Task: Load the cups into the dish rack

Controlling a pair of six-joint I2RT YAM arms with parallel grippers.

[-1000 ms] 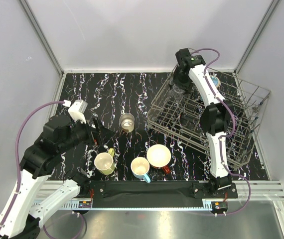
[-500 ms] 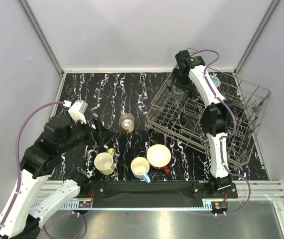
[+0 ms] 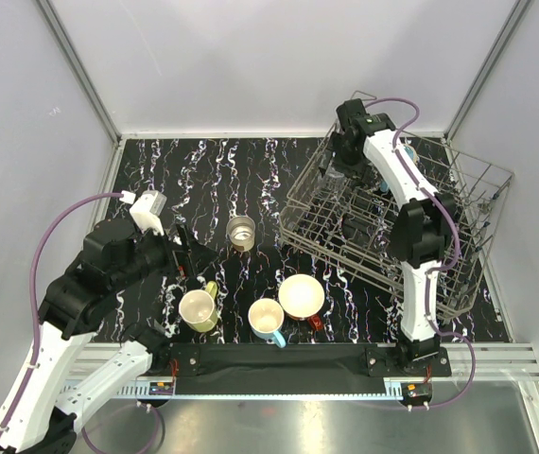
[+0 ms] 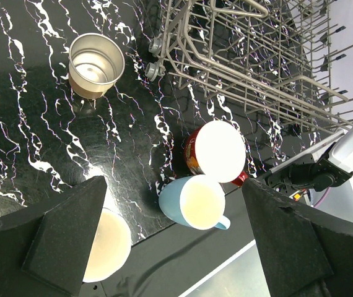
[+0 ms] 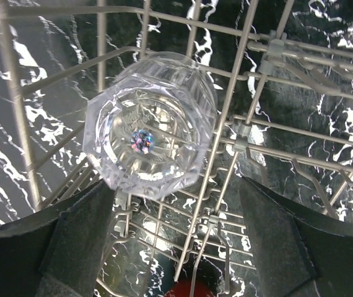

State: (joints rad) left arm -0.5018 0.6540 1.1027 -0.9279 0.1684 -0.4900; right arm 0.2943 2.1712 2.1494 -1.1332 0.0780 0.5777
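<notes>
The clear tumbler (image 5: 148, 127) stands upside down in the far left corner of the dish rack (image 5: 226, 114), also seen in the top view (image 3: 332, 175). My right gripper (image 5: 176, 247) is open just above it, fingers wide apart and touching nothing; it is over the dish rack (image 3: 364, 270) corner in the top view (image 3: 342, 163). My left gripper (image 4: 173, 241) is open and empty, hovering above the table (image 3: 189, 253). Below it sit the steel cup (image 4: 96, 65), red mug (image 4: 217, 151), light-blue mug (image 4: 194, 203) and yellow-green mug (image 4: 105, 244).
A red shape (image 5: 195, 289) shows under the rack wires between my right fingers. The rack (image 4: 251, 62) takes up the right half of the black marbled table (image 3: 156, 180). The mugs stand in a row near the front edge, by the black base bar (image 3: 279, 359).
My right gripper has shifted a little sideways and opened wider above the tumbler, which stays in the rack. The left arm and the cups on the table have not moved.
</notes>
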